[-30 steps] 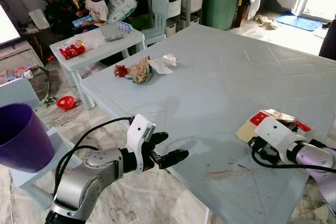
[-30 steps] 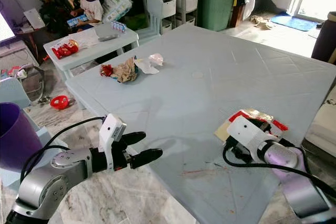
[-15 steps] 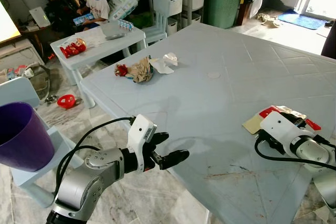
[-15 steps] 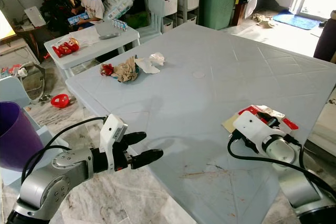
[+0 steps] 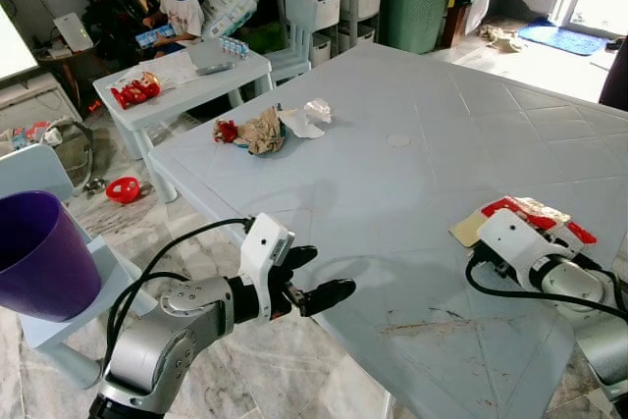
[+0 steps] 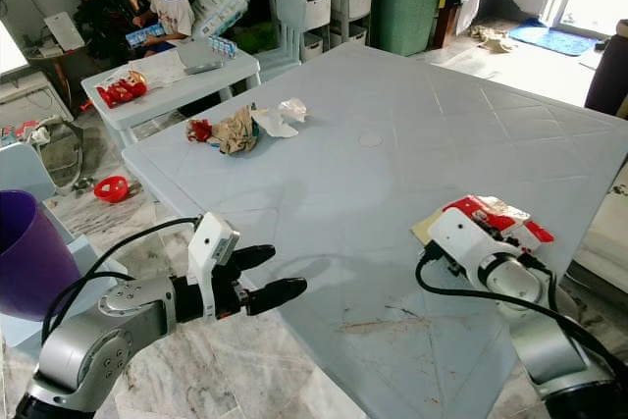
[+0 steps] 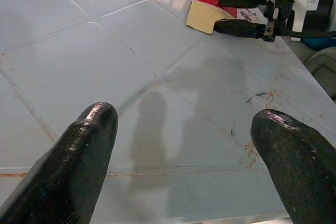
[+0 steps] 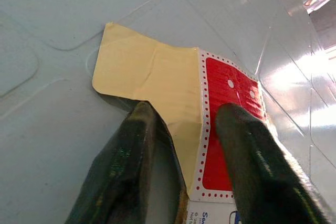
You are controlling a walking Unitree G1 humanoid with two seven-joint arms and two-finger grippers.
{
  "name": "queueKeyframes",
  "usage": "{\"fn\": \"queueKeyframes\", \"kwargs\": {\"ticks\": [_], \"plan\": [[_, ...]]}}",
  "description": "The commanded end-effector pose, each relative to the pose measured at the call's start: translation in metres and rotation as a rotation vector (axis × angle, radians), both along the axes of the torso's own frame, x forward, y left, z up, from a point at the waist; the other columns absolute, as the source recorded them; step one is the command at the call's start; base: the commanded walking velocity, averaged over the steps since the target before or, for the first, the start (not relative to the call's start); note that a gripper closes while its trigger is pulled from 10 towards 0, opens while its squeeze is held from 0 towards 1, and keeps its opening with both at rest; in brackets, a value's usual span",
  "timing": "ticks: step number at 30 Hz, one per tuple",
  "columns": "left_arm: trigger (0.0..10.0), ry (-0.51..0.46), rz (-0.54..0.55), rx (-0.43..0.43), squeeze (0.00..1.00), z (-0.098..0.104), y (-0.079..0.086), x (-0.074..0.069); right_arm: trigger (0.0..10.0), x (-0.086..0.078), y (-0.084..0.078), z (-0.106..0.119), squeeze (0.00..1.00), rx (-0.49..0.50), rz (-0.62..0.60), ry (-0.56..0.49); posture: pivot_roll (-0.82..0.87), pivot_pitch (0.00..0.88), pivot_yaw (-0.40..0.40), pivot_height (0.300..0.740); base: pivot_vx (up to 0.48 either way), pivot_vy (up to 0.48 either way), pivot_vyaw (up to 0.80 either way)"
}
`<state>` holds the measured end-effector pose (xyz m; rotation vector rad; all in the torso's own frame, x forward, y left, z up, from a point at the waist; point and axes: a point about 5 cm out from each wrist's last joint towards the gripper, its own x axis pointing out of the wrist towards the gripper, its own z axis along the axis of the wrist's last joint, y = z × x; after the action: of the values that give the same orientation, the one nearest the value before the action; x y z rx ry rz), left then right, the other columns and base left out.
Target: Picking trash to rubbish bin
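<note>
A red and yellow wrapper (image 5: 530,211) lies flat near the right edge of the pale blue table (image 5: 392,174). My right gripper (image 8: 186,111) is low over it and open, with the wrapper's (image 8: 157,77) yellow edge between its fingers (image 8: 131,166). My left gripper (image 5: 324,275) hangs open and holding nothing just off the table's front edge, pointing toward the wrapper (image 7: 206,9). Crumpled brown paper (image 5: 263,130), a white tissue (image 5: 306,120) and a small red scrap (image 5: 226,131) sit at the table's far left corner. A purple bin (image 5: 39,252) stands on the left.
The bin rests on a pale blue stool (image 5: 93,287). Behind it is a small white table (image 5: 186,80) with a red toy (image 5: 135,93). A person (image 5: 177,7) sits at the back left. A red object (image 5: 123,190) lies on the marble floor.
My right gripper has shifted slightly over the wrapper. The left arm has stayed where it was.
</note>
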<state>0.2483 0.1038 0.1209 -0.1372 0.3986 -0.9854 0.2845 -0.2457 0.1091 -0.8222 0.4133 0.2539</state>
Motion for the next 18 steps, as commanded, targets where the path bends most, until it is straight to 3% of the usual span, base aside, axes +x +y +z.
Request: {"fn": "queueKeyframes", "kwargs": {"ticks": [1, 18], "plan": [[10.0, -0.016, 0.001, 0.017, 0.00, 0.0010, -0.0002, -0.0008, 0.0, 0.0009, 0.0006, -0.0004, 0.00, 0.026, 0.006, 0.004, -0.04, 0.000, 0.037, 0.740, 0.000, 0.000, 0.00], [10.0, -0.017, -0.005, 0.021, 0.00, 0.0005, -0.0007, -0.0011, 0.0, 0.0006, 0.0078, -0.0033, 0.00, 0.092, 0.004, 0.003, -0.04, 0.000, 0.040, 0.740, 0.000, 0.000, 0.00]]}}
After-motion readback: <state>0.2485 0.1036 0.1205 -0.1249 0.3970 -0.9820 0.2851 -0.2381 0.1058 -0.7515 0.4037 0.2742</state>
